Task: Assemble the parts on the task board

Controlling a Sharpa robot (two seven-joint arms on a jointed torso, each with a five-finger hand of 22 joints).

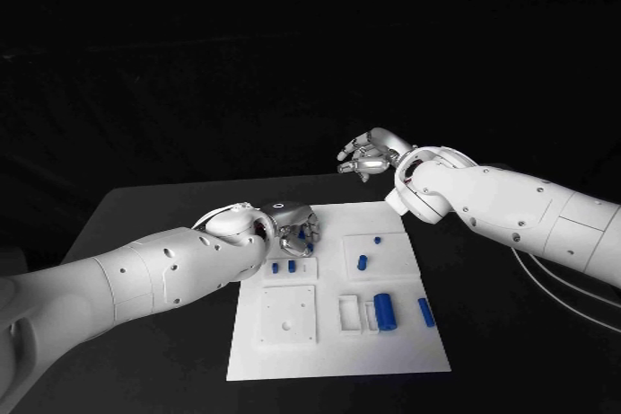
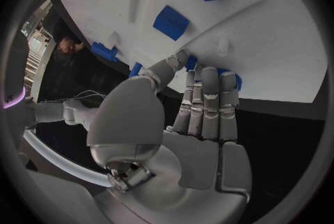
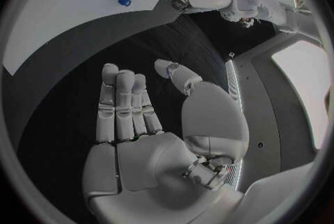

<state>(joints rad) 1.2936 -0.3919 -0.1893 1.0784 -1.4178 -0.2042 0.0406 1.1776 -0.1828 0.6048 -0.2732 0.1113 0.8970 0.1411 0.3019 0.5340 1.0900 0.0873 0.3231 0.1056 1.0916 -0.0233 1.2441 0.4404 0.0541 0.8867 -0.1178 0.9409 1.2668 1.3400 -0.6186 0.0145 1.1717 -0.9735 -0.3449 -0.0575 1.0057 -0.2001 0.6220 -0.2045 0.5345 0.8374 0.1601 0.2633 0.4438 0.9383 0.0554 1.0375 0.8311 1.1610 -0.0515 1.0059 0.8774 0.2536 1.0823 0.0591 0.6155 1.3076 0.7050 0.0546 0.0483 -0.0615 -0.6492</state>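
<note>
Patience is needed here: a blue part (image 2: pixel 230 76) at the task board (image 1: pixel 339 356)'s far left corner has the left hand (image 1: pixel 293 224) around it, not yet closed, so it should be seated squarely, while the right hand (image 1: pixel 369 154) hangs open beyond the board with nothing held.

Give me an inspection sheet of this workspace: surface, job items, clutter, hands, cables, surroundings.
Surface: black table, matte, bearing the board.
Job's things: white rectangular task board lies flat; small blue parts on it, including a blue cylinder near a pale holder and a slim blue peg beside it.
Clutter: nothing seen.
Hands: left hand is at the board's far left corner, fingertips around a blue part at the board's edge; right hand raised beyond the board's far edge, fingers apart, holding nothing.
Cables: pale cables hang below the right arm.
Surroundings: dark.
</note>
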